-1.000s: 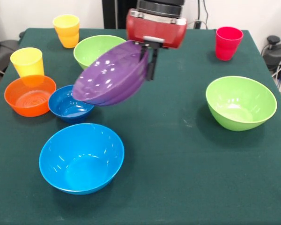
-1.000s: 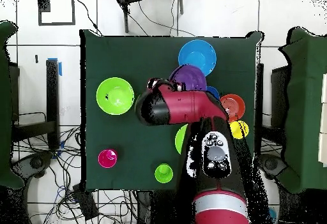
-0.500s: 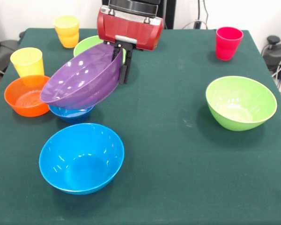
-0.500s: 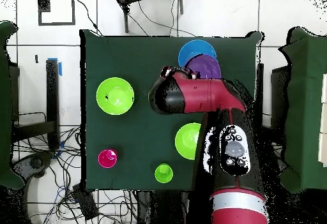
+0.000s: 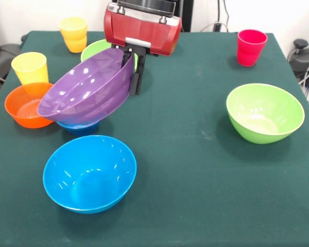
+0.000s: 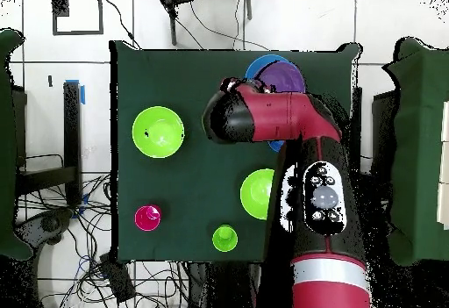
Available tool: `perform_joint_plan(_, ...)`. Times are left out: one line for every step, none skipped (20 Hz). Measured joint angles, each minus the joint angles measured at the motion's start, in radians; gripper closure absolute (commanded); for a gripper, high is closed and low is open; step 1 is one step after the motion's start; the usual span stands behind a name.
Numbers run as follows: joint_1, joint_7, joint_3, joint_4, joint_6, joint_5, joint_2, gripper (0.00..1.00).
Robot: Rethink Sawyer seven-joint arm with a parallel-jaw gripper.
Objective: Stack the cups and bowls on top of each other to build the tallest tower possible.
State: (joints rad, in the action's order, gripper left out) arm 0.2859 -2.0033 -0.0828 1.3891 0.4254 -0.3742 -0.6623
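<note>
Your gripper [image 5: 133,72] is pinching the rim of the purple bowl [image 5: 85,95], fingers closed on it. You're holding the bowl tilted above the small blue bowl [image 5: 78,127], beside the orange bowl [image 5: 21,108], with the large blue bowl [image 5: 89,173] nearer the camera.

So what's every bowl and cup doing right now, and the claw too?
claw: shut on the purple bowl's rim.
purple bowl: held, tilted, above the small blue bowl.
small blue bowl: on the table, mostly hidden.
large blue bowl: upright, empty.
orange bowl: upright, empty.
right green bowl: upright, empty.
far green bowl: partly hidden.
yellow cup: upright.
orange-yellow cup: upright.
red cup: upright.
light green cup: upright.
</note>
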Motion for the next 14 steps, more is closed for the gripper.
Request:
perform_joint_plan(0.000,0.000,-0.003,-0.008,0.004,-0.003,0.001,1.00)
perform_joint_plan(0.002,0.000,-0.013,-0.028,0.015,-0.009,0.002,1.00)
perform_joint_plan(0.003,0.000,-0.016,-0.036,0.020,-0.011,0.002,1.00)
perform_joint_plan(0.003,0.000,-0.017,-0.040,0.022,-0.012,0.002,1.00)
perform_joint_plan(0.005,0.000,-0.021,-0.048,0.027,-0.015,0.003,1.00)
perform_joint_plan(0.007,0.000,-0.025,-0.056,0.030,-0.018,0.003,1.00)
perform_joint_plan(0.009,0.000,-0.029,-0.063,0.032,-0.021,0.004,1.00)
perform_joint_plan(0.015,0.000,-0.038,-0.076,0.032,-0.028,0.005,1.00)
perform_joint_plan(0.018,0.000,-0.043,-0.083,0.032,-0.032,0.007,1.00)
perform_joint_plan(0.021,0.000,-0.048,-0.091,0.032,-0.035,0.009,1.00)
perform_joint_plan(0.023,0.000,-0.052,-0.099,0.032,-0.038,0.014,1.00)
perform_joint_plan(0.025,0.000,-0.055,-0.107,0.032,-0.041,0.019,1.00)
perform_joint_plan(0.026,0.000,-0.057,-0.112,0.032,-0.043,0.023,1.00)
perform_joint_plan(0.027,0.000,-0.059,-0.117,0.032,-0.045,0.027,1.00)
